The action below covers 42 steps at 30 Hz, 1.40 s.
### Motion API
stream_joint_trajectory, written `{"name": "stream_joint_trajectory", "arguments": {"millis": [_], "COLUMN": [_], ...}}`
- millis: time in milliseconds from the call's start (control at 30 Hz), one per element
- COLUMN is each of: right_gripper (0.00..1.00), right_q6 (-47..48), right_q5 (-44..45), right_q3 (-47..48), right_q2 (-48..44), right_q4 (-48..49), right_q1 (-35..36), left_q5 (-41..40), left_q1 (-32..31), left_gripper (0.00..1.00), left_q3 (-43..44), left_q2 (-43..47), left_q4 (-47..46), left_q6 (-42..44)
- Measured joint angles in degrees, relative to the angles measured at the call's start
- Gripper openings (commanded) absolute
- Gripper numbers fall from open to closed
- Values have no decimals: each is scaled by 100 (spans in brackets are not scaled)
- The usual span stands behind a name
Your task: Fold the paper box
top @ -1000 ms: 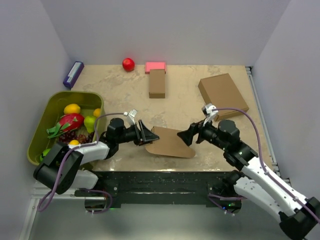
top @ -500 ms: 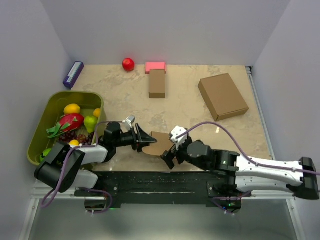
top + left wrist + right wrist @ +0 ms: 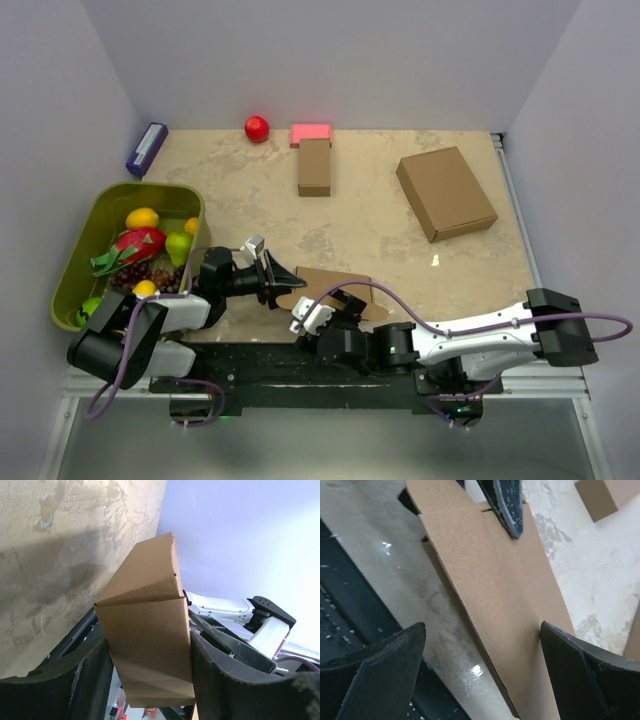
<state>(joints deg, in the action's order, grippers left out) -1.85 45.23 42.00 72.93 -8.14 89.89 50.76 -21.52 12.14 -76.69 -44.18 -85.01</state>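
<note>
The paper box (image 3: 338, 288) is a flattened brown cardboard piece held up above the table near its front edge. My left gripper (image 3: 281, 284) is shut on its left end. In the left wrist view the folded cardboard (image 3: 145, 630) sits squeezed between both black fingers (image 3: 82, 680). My right arm lies low along the front edge, and its gripper (image 3: 322, 316) stands open at the box's near side. In the right wrist view the box (image 3: 495, 580) runs between the wide-spread fingers (image 3: 375, 665); the right-hand finger sits against its surface. A left fingertip (image 3: 505, 505) presses on the box's far end.
An olive bin (image 3: 150, 187) of fruit stands at the left, close to the left arm. A larger brown box (image 3: 447, 192) lies at the back right, with a narrow brown box (image 3: 314, 167), pink block (image 3: 311, 132), red ball (image 3: 257, 127) and purple object (image 3: 147, 148) along the back.
The right arm swung from the right side down along the front edge, and its gripper now straddles the box's near side, opened wider. The left gripper drew the box slightly left.
</note>
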Motion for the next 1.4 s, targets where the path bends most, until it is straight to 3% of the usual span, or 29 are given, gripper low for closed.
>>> {"name": "stream_joint_trajectory", "arguments": {"millis": [333, 433, 500, 633, 700, 833, 933, 1400], "right_gripper": [93, 87, 73, 62, 58, 53, 52, 51], "right_q6": [33, 35, 37, 103, 173, 295, 258, -807], "right_q5": [1156, 1399, 1475, 1471, 1394, 1222, 1207, 1329], "right_q3": [107, 155, 168, 170, 170, 168, 170, 619], "right_q2": [824, 1040, 1080, 1051, 1012, 802, 656, -697], "right_q4": [-164, -179, -181, -232, -282, -393, -466, -1788], "right_q1": [24, 44, 50, 50, 57, 39, 2, -46], "left_q5": [92, 83, 90, 90, 96, 179, 229, 380], "left_q1": [55, 68, 79, 87, 87, 83, 72, -66], "left_gripper": [27, 27, 27, 30, 35, 62, 73, 81], "left_q3": [-166, -181, -212, -240, -234, -17, 323, 2846], "left_q2": [72, 92, 105, 151, 192, 332, 424, -37], "left_q4": [-105, -92, -90, -103, -61, 420, 949, 2616], "left_q6": [-146, -146, -144, -160, -157, -2, 313, 2428]}}
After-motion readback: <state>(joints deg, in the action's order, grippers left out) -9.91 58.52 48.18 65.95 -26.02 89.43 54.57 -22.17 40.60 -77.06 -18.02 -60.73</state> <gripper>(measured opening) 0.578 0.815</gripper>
